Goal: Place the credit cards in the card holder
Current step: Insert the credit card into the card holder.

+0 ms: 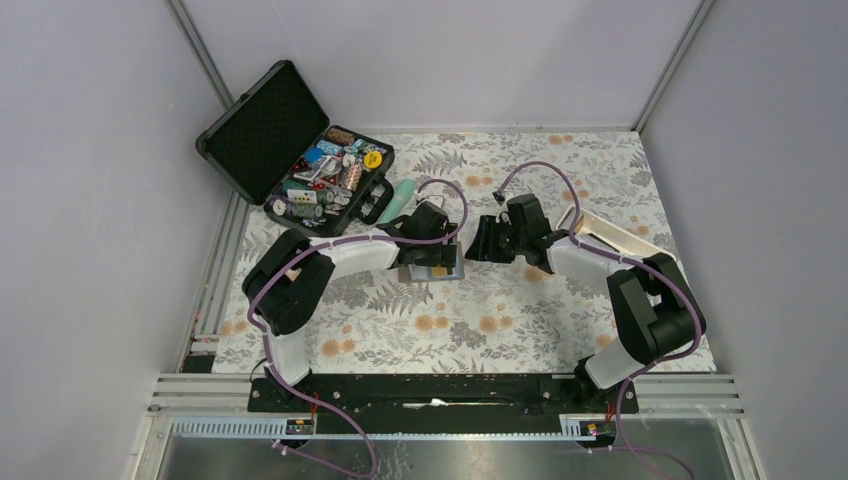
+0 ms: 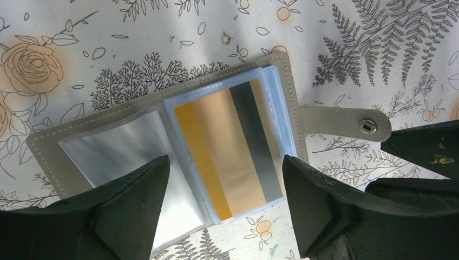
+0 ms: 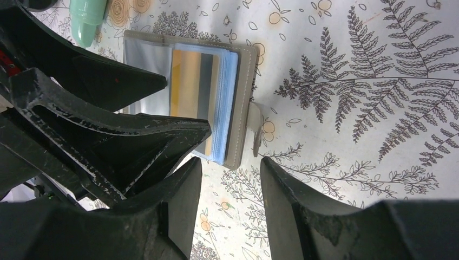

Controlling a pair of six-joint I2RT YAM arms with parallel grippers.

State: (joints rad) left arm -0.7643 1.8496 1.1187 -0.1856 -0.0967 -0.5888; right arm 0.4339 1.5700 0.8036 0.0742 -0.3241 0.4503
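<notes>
One orange-yellow credit card (image 2: 216, 141) is visible, seated in the right-hand clear sleeve of the card holder (image 2: 135, 109) with its dark magnetic stripe (image 2: 255, 141) uppermost. No other cards can be located from where I stand. The card holder lies open and flat on the floral tablecloth (image 2: 379, 43) near the table's middle, its snap strap (image 2: 346, 122) extended to one side. The left gripper (image 2: 224, 162) hovers directly above the open holder, fingers spread wide to either side of the carded sleeve, grasping nothing. The right gripper (image 3: 231, 165) hangs just beside the strap edge, likewise released and empty. Handling, as judged: a card is light, thin and stiff with slight flex. Its glossy faces are slippery and it lies too flat for a top pinch, so take it by the long edges or slide it to an overhang first. The holder is soft, light and prone to slide or fold shut, so pin the cover or the empty left sleeve (image 2: 113, 151) with one gripper while the other feeds a card into a sleeve mouth. The plastic sleeves look flimsy and may buckle. At the far left of the table stands an open black hard case (image 1: 262, 128) of assorted small items, with a mint-green tube (image 1: 400, 200) just beside it. No brand, label or writing is legible on card, holder or case.
</notes>
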